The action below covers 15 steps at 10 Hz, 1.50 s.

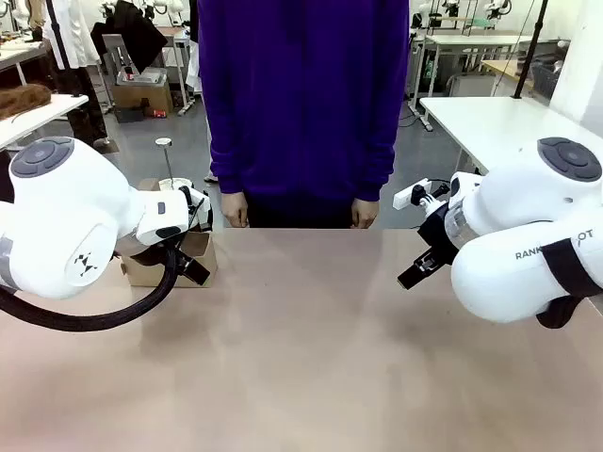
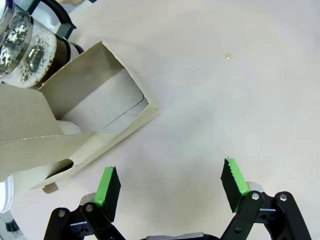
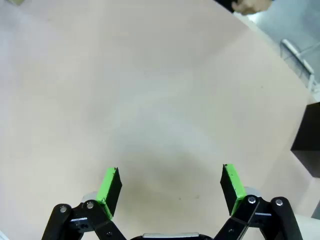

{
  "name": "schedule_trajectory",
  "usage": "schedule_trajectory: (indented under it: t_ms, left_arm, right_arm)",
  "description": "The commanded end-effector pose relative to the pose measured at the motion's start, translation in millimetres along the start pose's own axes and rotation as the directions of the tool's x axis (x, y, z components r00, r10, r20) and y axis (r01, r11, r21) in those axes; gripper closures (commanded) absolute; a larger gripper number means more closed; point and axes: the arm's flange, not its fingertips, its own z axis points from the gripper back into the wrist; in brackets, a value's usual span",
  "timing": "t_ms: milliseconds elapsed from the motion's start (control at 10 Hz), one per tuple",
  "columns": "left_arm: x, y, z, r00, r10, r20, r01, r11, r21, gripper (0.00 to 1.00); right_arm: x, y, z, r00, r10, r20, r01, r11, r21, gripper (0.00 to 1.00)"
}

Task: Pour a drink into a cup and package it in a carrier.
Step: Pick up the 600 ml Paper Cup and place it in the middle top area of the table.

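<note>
Carrier (image 2: 95,95): brown cardboard, on the bench (image 2: 225,100) at the robot's left, just beside a foam-topped press jug (image 2: 30,47). Left pincer (image 2: 169,177) and right pincer (image 3: 169,177): fingers apart, empty, above bare bench.

Front view: fixed at the near side, facing across the table (image 1: 311,358) toward the person (image 1: 301,104) at its far edge. Left wrist view and right wrist view: each looks down at the table from close above. Front and left wrist views share the carrier (image 1: 141,271).
</note>
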Motion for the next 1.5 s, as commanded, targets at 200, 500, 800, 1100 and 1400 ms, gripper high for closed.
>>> schedule_trajectory:
  t_ms: [200,500,800,1100,1400]
  left_arm:
    - [0.0,0.0,0.0,1.0,0.0,0.0,0.0,1.0,0.0,0.0]
    - [0.0,0.0,0.0,1.0,0.0,0.0,0.0,1.0,0.0,0.0]
    - [0.0,0.0,0.0,1.0,0.0,0.0,0.0,1.0,0.0,0.0]
    - [0.0,0.0,0.0,1.0,0.0,0.0,0.0,1.0,0.0,0.0]
    - [0.0,0.0,0.0,1.0,0.0,0.0,0.0,1.0,0.0,0.0]
  right_arm:
    - [0.0,0.0,0.0,1.0,0.0,0.0,0.0,1.0,0.0,0.0]
    - [0.0,0.0,0.0,1.0,0.0,0.0,0.0,1.0,0.0,0.0]
    - [0.0,0.1,-0.1,1.0,0.001,0.0,-0.001,1.0,0.0,0.0]
    - [77.2,-37.8,36.5,1.0,-0.014,-0.017,0.015,0.999,0.044,0.0]
    - [120.4,-126.9,109.2,0.999,-0.052,0.016,0.047,0.968,0.248,0.0]
